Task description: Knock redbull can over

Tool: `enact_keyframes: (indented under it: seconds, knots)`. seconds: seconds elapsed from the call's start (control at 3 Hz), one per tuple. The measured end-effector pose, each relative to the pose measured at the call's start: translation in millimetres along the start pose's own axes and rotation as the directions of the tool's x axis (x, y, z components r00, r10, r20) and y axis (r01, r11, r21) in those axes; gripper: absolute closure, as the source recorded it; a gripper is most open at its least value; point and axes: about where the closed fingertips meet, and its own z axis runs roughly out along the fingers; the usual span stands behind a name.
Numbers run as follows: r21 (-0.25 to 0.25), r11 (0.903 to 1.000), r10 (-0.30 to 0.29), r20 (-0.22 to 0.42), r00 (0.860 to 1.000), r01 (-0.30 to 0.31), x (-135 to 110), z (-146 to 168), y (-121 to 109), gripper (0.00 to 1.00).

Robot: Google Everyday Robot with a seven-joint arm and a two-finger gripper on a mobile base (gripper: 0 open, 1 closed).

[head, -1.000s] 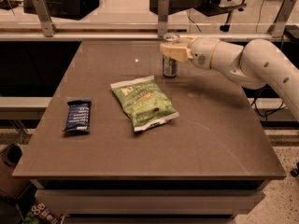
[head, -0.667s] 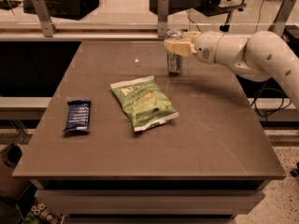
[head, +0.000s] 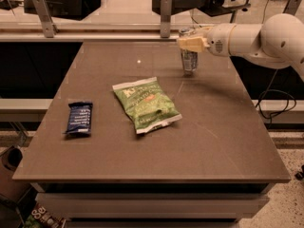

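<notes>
while the can [head: 189, 61] stands upright near the table's [head: 228, 141] far edge, upper right of centre in the frame, the gripper [head: 191, 43] sits level with its upper part, arm [head: 256, 37] reaching in horizontally from the right; the gripper is closed on the can.

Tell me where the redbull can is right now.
In the camera view the redbull can stands upright near the table's far edge, right of centre, beyond the green snack bag, with the gripper at its top.
</notes>
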Motion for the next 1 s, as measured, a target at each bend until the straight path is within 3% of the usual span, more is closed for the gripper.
enact_keyframes:
  seconds: [0.33, 0.67, 1.0]
  knots:
    - [0.024, 0.9996, -0.011, -0.128, 0.992, 0.014, 5, -17, -1, 1.00]
    - [0.036, 0.9987, -0.026, -0.243, 0.970, 0.035, 8, -29, 2, 1.00]
    - [0.027, 0.9977, -0.048, -0.357, 0.933, 0.062, 13, -33, 4, 1.00]
